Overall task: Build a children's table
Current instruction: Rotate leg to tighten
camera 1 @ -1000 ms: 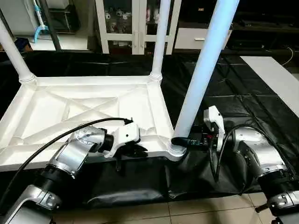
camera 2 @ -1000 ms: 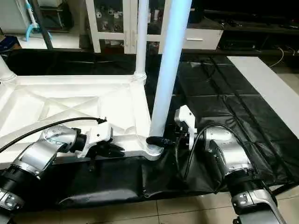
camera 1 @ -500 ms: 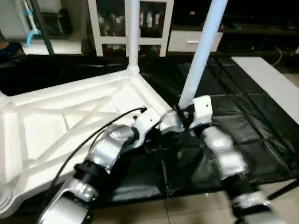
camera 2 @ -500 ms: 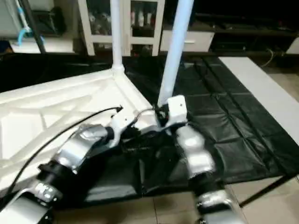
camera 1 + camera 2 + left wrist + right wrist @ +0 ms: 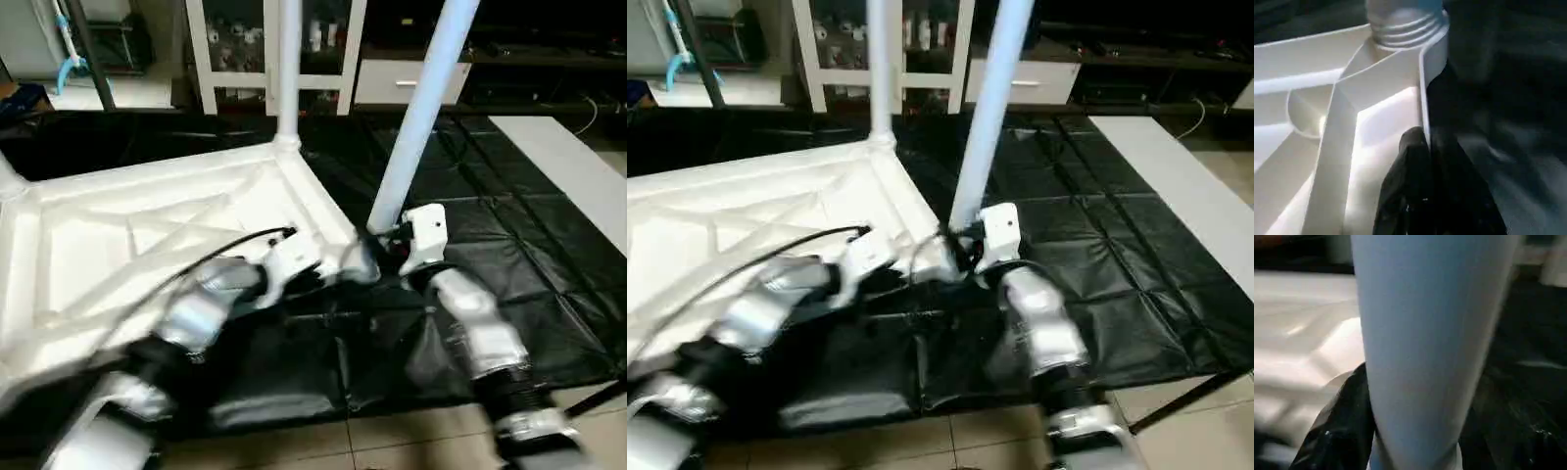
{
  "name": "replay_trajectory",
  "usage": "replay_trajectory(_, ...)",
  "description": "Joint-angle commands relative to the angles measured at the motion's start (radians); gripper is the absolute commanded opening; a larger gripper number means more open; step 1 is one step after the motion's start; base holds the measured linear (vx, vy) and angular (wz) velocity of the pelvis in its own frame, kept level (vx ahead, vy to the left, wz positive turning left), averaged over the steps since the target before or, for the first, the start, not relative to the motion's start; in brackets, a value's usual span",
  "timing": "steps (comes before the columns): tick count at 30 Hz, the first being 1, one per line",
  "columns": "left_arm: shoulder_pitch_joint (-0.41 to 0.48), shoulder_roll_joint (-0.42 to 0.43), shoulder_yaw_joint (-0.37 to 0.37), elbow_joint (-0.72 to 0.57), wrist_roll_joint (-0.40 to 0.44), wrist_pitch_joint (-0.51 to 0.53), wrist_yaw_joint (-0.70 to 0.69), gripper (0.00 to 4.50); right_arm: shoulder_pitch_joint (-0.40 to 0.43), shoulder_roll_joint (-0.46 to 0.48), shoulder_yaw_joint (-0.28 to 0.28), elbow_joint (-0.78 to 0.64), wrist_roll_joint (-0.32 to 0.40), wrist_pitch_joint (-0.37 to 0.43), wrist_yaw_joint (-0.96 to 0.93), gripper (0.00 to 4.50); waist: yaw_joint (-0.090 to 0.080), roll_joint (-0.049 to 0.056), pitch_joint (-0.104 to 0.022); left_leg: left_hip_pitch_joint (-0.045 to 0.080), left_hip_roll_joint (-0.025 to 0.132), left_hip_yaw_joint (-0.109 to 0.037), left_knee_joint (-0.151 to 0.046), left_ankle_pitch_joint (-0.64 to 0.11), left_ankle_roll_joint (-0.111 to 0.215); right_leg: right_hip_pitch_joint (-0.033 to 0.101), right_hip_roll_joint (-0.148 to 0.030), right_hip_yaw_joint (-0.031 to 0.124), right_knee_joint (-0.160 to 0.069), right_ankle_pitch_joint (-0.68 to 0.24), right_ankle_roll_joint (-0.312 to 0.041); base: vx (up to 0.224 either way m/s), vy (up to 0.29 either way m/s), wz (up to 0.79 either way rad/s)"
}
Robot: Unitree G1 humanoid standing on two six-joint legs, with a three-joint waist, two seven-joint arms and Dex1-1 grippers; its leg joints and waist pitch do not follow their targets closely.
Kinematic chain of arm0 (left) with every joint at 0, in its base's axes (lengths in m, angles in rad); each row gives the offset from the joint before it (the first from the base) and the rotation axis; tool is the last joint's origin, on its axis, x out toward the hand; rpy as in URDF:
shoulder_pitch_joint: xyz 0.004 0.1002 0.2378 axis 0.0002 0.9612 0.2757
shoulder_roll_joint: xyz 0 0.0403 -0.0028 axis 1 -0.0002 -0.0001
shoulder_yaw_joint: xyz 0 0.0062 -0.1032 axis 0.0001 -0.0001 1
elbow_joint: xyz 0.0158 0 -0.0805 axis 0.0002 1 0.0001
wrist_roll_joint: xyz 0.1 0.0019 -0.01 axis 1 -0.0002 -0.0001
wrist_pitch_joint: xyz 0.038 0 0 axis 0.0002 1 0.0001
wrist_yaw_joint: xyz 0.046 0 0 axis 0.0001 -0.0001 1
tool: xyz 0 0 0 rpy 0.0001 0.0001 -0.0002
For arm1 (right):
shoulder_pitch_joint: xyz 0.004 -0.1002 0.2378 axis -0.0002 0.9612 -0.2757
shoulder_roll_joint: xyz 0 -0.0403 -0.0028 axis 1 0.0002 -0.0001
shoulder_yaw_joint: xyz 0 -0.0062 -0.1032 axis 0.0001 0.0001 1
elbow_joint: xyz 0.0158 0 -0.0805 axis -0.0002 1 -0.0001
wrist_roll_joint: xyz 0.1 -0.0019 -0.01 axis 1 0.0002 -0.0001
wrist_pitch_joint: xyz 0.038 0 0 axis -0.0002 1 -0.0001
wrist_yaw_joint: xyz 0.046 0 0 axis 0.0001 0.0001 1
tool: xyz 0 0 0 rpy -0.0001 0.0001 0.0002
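The white table top lies upside down on a black sheet, its X-ribs facing up and its outline turned at an angle to me. A leg stands in the near right corner socket. My right gripper is shut on that leg just above the socket, with a black finger beside the tube. My left gripper is shut on the top's near rim close to that corner; its fingers straddle the rim below the leg's threaded end. Another leg stands at the far corner, and a third leg at the left.
The black sheet covers a table whose front edge runs well above the tiled floor. A white panel lies at the right. A white glass-door cabinet stands behind.
The table top has swung round with both grippers still holding. Its near right corner and leg moved away from me and my arms stretched forward. The view also shifted slightly.
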Motion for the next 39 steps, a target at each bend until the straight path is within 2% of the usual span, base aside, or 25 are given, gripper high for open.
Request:
replay_trajectory(1, 0.054, 0.034, -0.058, -0.021, -0.025, -0.021, -0.165, 0.0, 0.017, -0.11, -0.033, -0.007, 0.019, -0.003, 0.162, 2.84, 0.004, 0.012, -0.059, 0.006, 0.017, 0.006, -0.067, -0.279, 0.055, 0.054, -0.027, 0.023, -0.048, -0.148, -0.224, 0.0, 0.0, 0.0)
replay_trajectory(2, 0.058, 0.037, -0.057, -0.029, -0.035, -0.017, -0.183, 0.0, 0.026, -0.132, -0.023, -0.02, 0.028, -0.005, 0.212, 2.84, 0.006, 0.014, -0.06, 0.009, 0.019, 0.008, -0.065, -0.255, 0.065, 0.051, -0.028, 0.024, -0.044, -0.106, -0.239, 0.055, 0.019, 0.05)
replay_trajectory(3, 0.063, 0.041, -0.059, -0.04, -0.045, -0.016, -0.2, 0.0, 0.035, -0.153, -0.014, -0.033, 0.039, -0.004, 0.262, 2.84, 0.012, 0.012, -0.06, 0.01, 0.017, 0.014, -0.06, -0.196, 0.092, 0.052, -0.027, 0.024, -0.035, -0.03, -0.27, 0.0, 0.0, 0.0)
replay_trajectory(5, 0.07, 0.045, -0.059, -0.058, -0.069, -0.005, -0.23, 0.0, 0.044, -0.18, 0.002, -0.047, 0.051, -0.006, 0.321, 2.84, 0.02, 0.01, -0.061, 0.01, 0.018, 0.014, -0.059, -0.174, 0.103, 0.059, -0.03, 0.024, -0.033, -0.02, -0.275, 0.0, 0.0, 0.0)
replay_trajectory(6, 0.07, 0.047, -0.062, -0.063, -0.074, -0.004, -0.239, 0.0, 0.044, -0.192, 0.012, -0.047, 0.056, -0.006, 0.351, 2.84, 0.024, 0.01, -0.059, 0.011, 0.018, 0.016, -0.06, -0.177, 0.108, 0.056, -0.031, 0.025, -0.034, -0.039, -0.277, 0.0, 0.0, 0.0)
replay_trajectory(7, 0.069, 0.048, -0.065, -0.064, -0.075, -0.005, -0.242, 0.0, 0.044, -0.199, 0.017, -0.046, 0.058, -0.006, 0.366, 2.84, 0.025, 0.009, -0.059, 0.011, 0.019, 0.015, -0.061, -0.184, 0.106, 0.057, -0.031, 0.024, -0.035, -0.056, -0.276, 0.0, 0.0, 0.0)
replay_trajectory(10, 0.065, 0.049, -0.065, -0.054, -0.08, -0.021, -0.245, 0.0, 0.033, -0.215, 0.033, -0.033, 0.04, -0.009, 0.409, 2.84, 0.027, 0.006, -0.052, 0.013, 0.019, 0.015, -0.066, -0.258, 0.07, 0.052, -0.034, 0.026, -0.049, -0.202, -0.244, 0.0, 0.0, 0.0)
replay_trajectory(11, 0.063, 0.05, -0.065, -0.052, -0.082, -0.025, -0.251, 0.0, 0.025, -0.22, 0.037, -0.02, 0.027, -0.021, 0.422, 2.84, 0.027, 0.004, -0.052, 0.013, 0.019, 0.015, -0.066, -0.269, 0.065, 0.051, -0.034, 0.026, -0.051, -0.222, -0.237, 0.0, 0.0, 0.0)
replay_trajectory(13, 0.063, 0.052, -0.062, -0.055, -0.085, -0.024, -0.266, 0.0, 0.008, -0.232, 0.041, 0.006, 0.019, -0.032, 0.465, 2.84, 0.025, 0.005, -0.051, 0.015, 0.018, 0.014, -0.067, -0.303, 0.049, 0.046, -0.034, 0.027, -0.056, -0.276, -0.219, 0.0, 0.0, 0.0)
replay_trajectory(15, 0.064, 0.052, -0.06, -0.057, -0.086, -0.023, -0.271, 0.0, 0.003, -0.236, 0.039, 0.011, 0.023, -0.029, 0.479, 2.84, 0.026, 0.006, -0.051, 0.015, 0.019, 0.013, -0.068, -0.299, 0.046, 0.046, -0.034, 0.028, -0.056, -0.276, -0.213, 0.0, 0.0, 0.0)
replay_trajectory(19, 0.064, 0.059, -0.061, -0.064, -0.09, -0.013, -0.281, 0.0, -0.009, -0.242, 0.027, 0.017, 0.075, 0.039, 0.537, 2.61, 0.026, 0.004, -0.054, 0.012, 0.018, 0.012, -0.066, -0.28, 0.056, 0.049, -0.032, 0.027, -0.052, -0.245, -0.222, 0.0, 0.0, 0.0)
replay_trajectory(20, 0.064, 0.059, -0.061, -0.064, -0.09, -0.013, -0.281, 0.0, -0.009, -0.242, 0.027, 0.017, 0.075, 0.039, 0.537, 2.61, 0.026, 0.004, -0.054, 0.011, 0.019, 0.012, -0.066, -0.272, 0.057, 0.05, -0.033, 0.026, -0.05, -0.237, -0.224, 0.0, 0.0, 0.0)
replay_trajectory(21, 0.064, 0.059, -0.062, -0.065, -0.091, -0.01, -0.281, 0.0, -0.009, -0.238, 0.025, 0.018, 0.076, 0.039, 0.53, 2.38, 0.027, 0.004, -0.054, 0.01, 0.019, 0.013, -0.065, -0.26, 0.059, 0.05, -0.033, 0.026, -0.049, -0.224, -0.226, 0.0, 0.0, 0.0)
replay_trajectory(23, 0.064, 0.06, -0.062, -0.065, -0.091, -0.007, -0.281, 0.0, -0.008, -0.234, 0.025, 0.02, 0.074, 0.037, 0.526, 2.34, 0.028, 0.004, -0.055, 0.011, 0.018, 0.013, -0.064, -0.252, 0.061, 0.05, -0.033, 0.026, -0.048, -0.218, -0.229, 0.0, 0.0, 0.0)
replay_trajectory(26, 0.062, 0.056, -0.061, -0.06, -0.065, 0.013, -0.232, 0.0, -0.007, -0.203, 0.032, 0.06, 0.005, 0.005, 0.396, 2.06, 0.025, 0.004, -0.052, 0.01, 0.018, 0.013, -0.065, -0.265, 0.05, 0.046, -0.035, 0.026, -0.051, -0.253, -0.221, 0.0, 0.0, 0.0)
replay_trajectory(27, 0.056, 0.049, -0.057, -0.052, -0.05, 0.024, -0.196, 0.0, -0.004, -0.181, 0.045, 0.094, -0.061, -0.006, 0.278, 2.06, 0.021, 0.003, -0.05, 0.008, 0.017, 0.011, -0.067, -0.287, 0.038, 0.047, -0.035, 0.026, -0.054, -0.29, -0.21, 0.0, 0.0, 0.0)
replay_trajectory(28, 0.051, 0.04, -0.049, -0.05, -0.044, 0.054, -0.165, 0.0, -0.002, -0.169, 0.048, 0.108, -0.086, 0.002, 0.218, 1.99, 0.017, 0.003, -0.047, 0.005, 0.014, 0.009, -0.071, -0.307, 0.02, 0.047, -0.033, 0.024, -0.057, -0.346, -0.186, 0.0, 0.0, 0.0)
replay_trajectory(30, 0.042, 0.017, -0.035, -0.044, -0.034, 0.092, -0.112, 0.0, -0.001, -0.15, 0.045, 0.135, -0.12, 0.016, 0.113, 1.96, 0.01, 0.002, -0.045, 0.007, 0.014, 0.005, -0.073, -0.338, 0.002, 0.043, -0.033, 0.023, -0.063, -0.409, -0.164, 0.0, 0.0, 0.0)
replay_trajectory(31, 0.02, -0.029, -0.014, -0.026, -0.002, 0.168, 0.008, 0.0, 0.004, -0.09, -0.001, 0.18, -0.141, 0.06, -0.12, 1.91, 0.0, 0.003, -0.044, 0.013, 0.013, 0.003, -0.073, -0.375, -0.018, 0.035, -0.033, 0.024, -0.07, -0.461, -0.143, 0.0, 0.0, 0.0)
replay_trajectory(33, -0.006, -0.091, 0.037, 0.01, 0.022, 0.239, 0.183, 0.0, 0.019, -0.042, -0.039, 0.187, -0.157, 0.082, -0.303, 1.9, -0.01, 0.0, -0.041, 0.017, 0.009, -0.003, -0.074, -0.416, -0.037, 0.028, -0.031, 0.019, -0.078, -0.52, -0.12, 0.0, 0.0, 0.0)
replay_trajectory(35, -0.03, -0.15, 0.078, 0.048, 0.022, 0.252, 0.306, 0.0, 0.037, 0.024, -0.091, 0.179, -0.156, 0.086, -0.485, 1.9, -0.014, -0.002, -0.044, 0.02, 0.006, -0.009, -0.072, -0.458, -0.042, 0.027, -0.032, 0.01, -0.089, -0.585, -0.082, 0.0, 0.0, 0.0)
replay_trajectory(36, -0.042, -0.187, 0.089, 0.065, 0.015, 0.239, 0.348, 0.0, 0.05, 0.073, -0.108, 0.161, -0.166, 0.072, -0.583, 1.89, -0.018, -0.002, -0.047, 0.018, 0.004, -0.011, -0.073, -0.463, -0.039, 0.027, -0.032, 0.007, -0.095, -0.585, -0.067, 0.0, 0.0, 0.0)
replay_trajectory(37, -0.042, -0.187, 0.089, 0.065, 0.015, 0.239, 0.348, 0.0, 0.05, 0.073, -0.108, 0.161, -0.166, 0.072, -0.583, 1.89, -0.021, -0.003, -0.046, 0.019, 0.002, -0.012, -0.073, -0.484, -0.034, 0.021, -0.028, 0.004, -0.101, -0.589, -0.055, 0.0, 0.0, 0.0)
replay_trajectory(38, -0.045, -0.204, 0.088, 0.068, 0.012, 0.233, 0.358, 0.0, 0.053, 0.098, -0.114, 0.155, -0.17, 0.058, -0.625, 1.89, -0.022, -0.005, -0.046, 0.02, 0.001, -0.012, -0.072, -0.495, -0.028, 0.022, -0.026, 0.002, -0.103, -0.591, -0.05, 0.0, 0.0, 0.0)
replay_trajectory(39, -0.048, -0.234, 0.082, 0.065, 0.01, 0.222, 0.371, 0.0, 0.052, 0.149, -0.119, 0.144, -0.172, 0.027, -0.673, 1.89, -0.022, -0.004, -0.046, 0.022, 0.0, -0.011, -0.07, -0.504, -0.016, 0.018, -0.027, 0.002, -0.107, -0.591, -0.045, 0.0, 0.0, 0.0)
